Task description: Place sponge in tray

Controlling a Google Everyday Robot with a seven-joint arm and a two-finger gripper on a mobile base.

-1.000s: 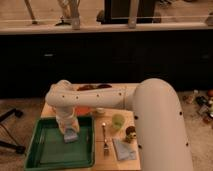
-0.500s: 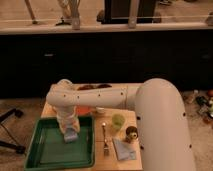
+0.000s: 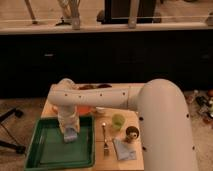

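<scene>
Below, gripper (image 3: 70, 131) over tray (image 3: 41, 161), wooden table (image 3: 111, 162)

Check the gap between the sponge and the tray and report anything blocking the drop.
Nothing visible blocks it. The gripper is over the upper right part of the tray, with the sponge at its tip above the green floor. The fork and green cup sit outside the rim, to the right.
</scene>
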